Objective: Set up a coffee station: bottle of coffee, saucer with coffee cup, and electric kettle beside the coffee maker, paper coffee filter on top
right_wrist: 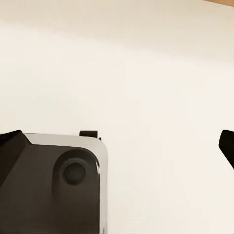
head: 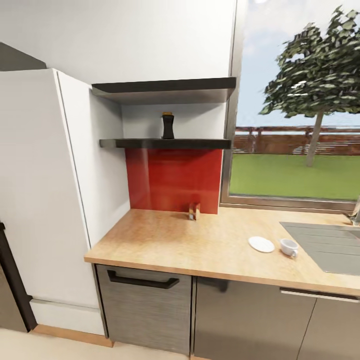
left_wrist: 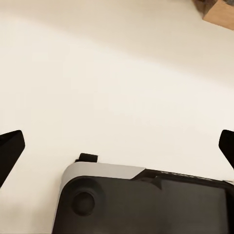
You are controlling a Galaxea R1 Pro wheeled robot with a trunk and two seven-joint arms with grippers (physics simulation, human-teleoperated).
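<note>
Left wrist view looks down on pale cream floor [left_wrist: 117, 73], with the left gripper [left_wrist: 117, 146] spread wide: its two black fingertips [left_wrist: 9, 148] sit at opposite edges of the picture with nothing between them, above the robot's grey-and-black base [left_wrist: 141, 200]. The right wrist view gives the same pose for the right gripper [right_wrist: 117, 141], jaws far apart and empty over the same floor.

Only the head view takes in the kitchen. The small near-black bottle of coffee [head: 168, 125] with a gold-yellow cap stands upright on the lower dark shelf [head: 200, 144], above a glossy red backsplash [head: 172, 180]. Below it runs the light beige wood-grain kitchen countertop [head: 165, 245] over dark grey cabinet fronts [head: 145, 310]. A small round white saucer [head: 261, 244] lies flat on the worktop, and the tiny white coffee cup [head: 289, 247] rests just beside it, on the counter rather than the saucer, close to the steel sink [head: 325, 245]. A small brown shaker [head: 194, 211] stands at the foot of the backsplash. A tall white cabinet [head: 40, 200] flanks the counter's left end, and a window [head: 300, 125] looks onto grass and a tree.
</note>
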